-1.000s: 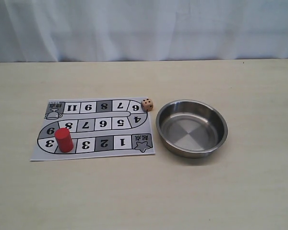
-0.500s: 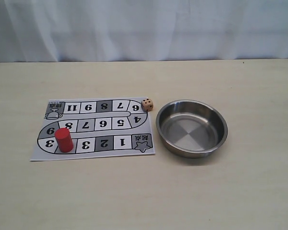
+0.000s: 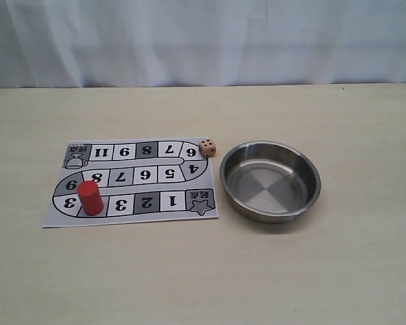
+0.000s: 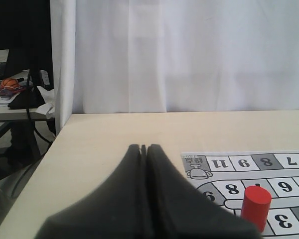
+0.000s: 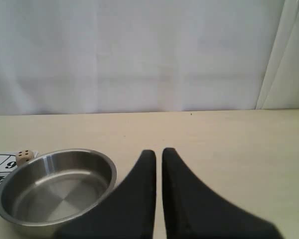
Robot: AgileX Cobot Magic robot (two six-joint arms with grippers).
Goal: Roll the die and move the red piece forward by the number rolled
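Note:
The red piece (image 3: 90, 197) stands upright on the bottom row of the printed board (image 3: 146, 176), near its left end, beside a square marked 3. The die (image 3: 207, 147) rests at the board's upper right corner, just left of the steel bowl (image 3: 267, 213). Neither gripper shows in the exterior view. In the left wrist view my left gripper (image 4: 144, 147) is shut and empty, hovering left of the board (image 4: 269, 162) and the red piece (image 4: 255, 206). My right gripper (image 5: 158, 151) has its fingers almost touching, holding nothing, right of the bowl (image 5: 109, 172); the die (image 5: 24, 156) lies beyond.
The round steel bowl holds nothing and sits right of the board. A white curtain (image 3: 203, 40) closes off the back of the tan table (image 3: 203, 271). In the left wrist view the table's left edge (image 4: 50, 149) drops off toward a cluttered desk.

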